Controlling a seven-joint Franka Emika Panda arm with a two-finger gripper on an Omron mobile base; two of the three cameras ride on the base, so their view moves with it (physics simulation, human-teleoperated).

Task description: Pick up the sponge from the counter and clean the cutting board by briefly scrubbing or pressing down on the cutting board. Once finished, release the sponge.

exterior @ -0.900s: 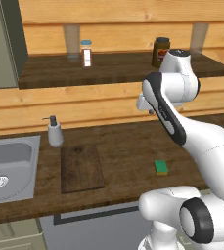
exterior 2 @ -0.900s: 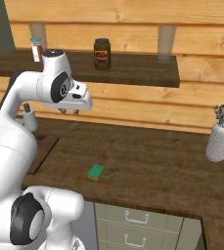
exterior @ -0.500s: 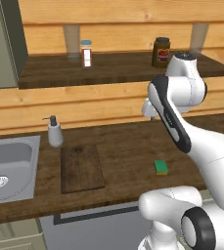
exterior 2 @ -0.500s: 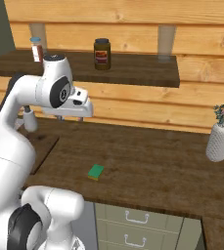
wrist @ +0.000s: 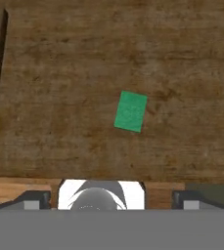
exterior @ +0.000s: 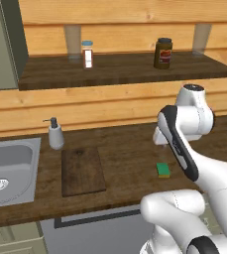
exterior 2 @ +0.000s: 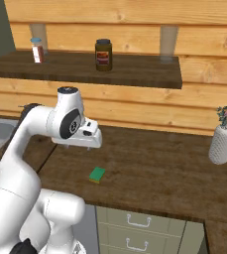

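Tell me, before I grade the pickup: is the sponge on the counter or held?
On the counter. The sponge lies flat on the wood, nothing touching it; the open gripper hangs above it.

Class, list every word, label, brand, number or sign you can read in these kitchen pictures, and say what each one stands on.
No text can be read anywhere.
Dark jar on the shelf: a reddish label, too blurred to read.
Small bottle on the shelf: a red band, no legible writing.
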